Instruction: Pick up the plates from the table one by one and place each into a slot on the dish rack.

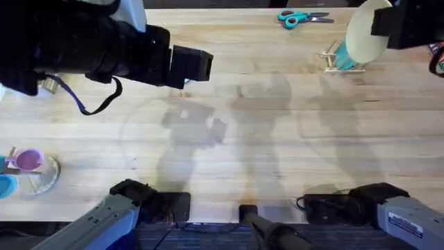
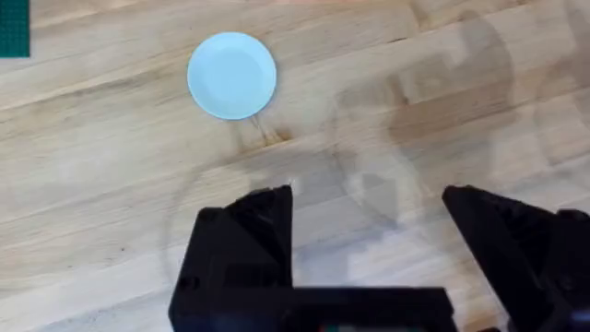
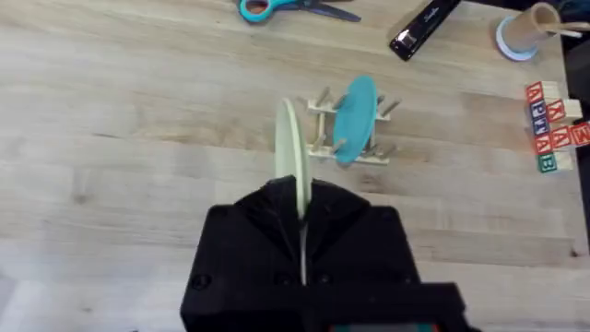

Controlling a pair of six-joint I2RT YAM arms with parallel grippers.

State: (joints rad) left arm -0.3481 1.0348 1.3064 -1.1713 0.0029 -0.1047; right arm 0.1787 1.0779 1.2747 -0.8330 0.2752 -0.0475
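Gripping thin round cream plate (image 3: 293, 157), wooden dish rack (image 3: 348, 129)

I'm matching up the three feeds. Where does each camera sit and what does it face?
Overhead: above the arm bases, looking down and forward over the table; both arms show.
Left wrist: looks down at the light blue plate; open left gripper below.
Right wrist: faces the dish rack; right gripper holds the cream plate.
Shared: overhead also shows rack and cream plate.

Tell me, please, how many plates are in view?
3. A cream plate is held on edge in the right gripper near the rack; a teal plate stands in the rack; a light blue plate lies flat on the table.
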